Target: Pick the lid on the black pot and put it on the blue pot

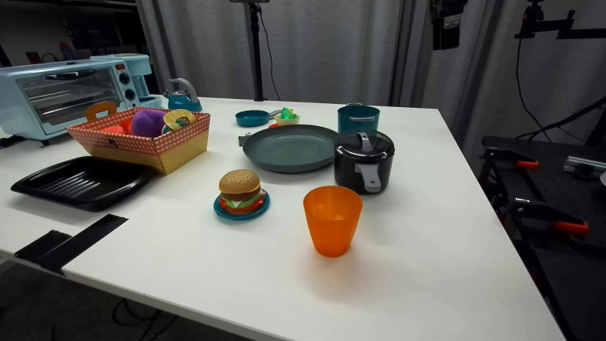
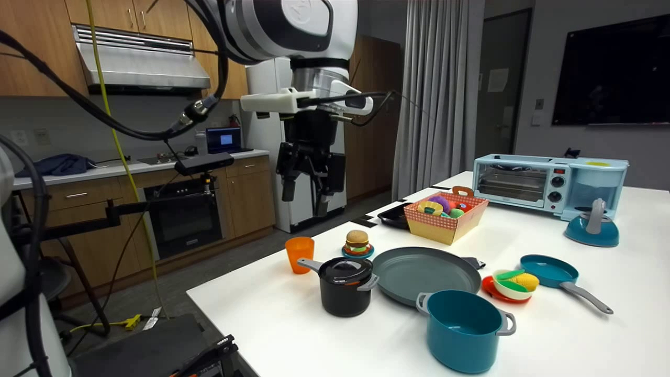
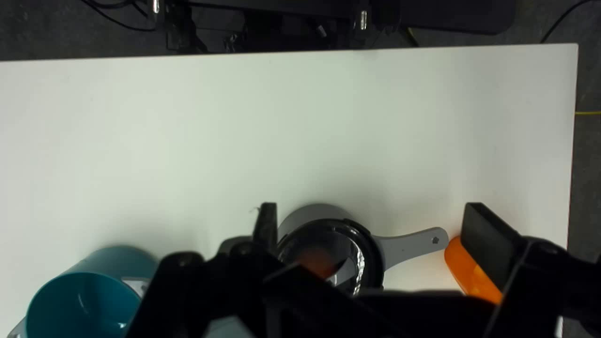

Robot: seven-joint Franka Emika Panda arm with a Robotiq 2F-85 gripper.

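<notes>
Round lid; glossy (apparently black)

In an exterior view, your white, rounded, black-panelled robot arm stands at twelve o'clock, and its silver, cylindrical metal wrist points to six. Below it, your black, jointed, two-fingered gripper hangs the same way, fingers spread. In an exterior view, a squared black finger shows near half past one. In the wrist view, your flat, dark finger pads stand well apart: one near seven o'clock, almost edge-on, the other near four, its broad side showing. The dark, knuckled linkage behind them is blurred towards six.
</notes>
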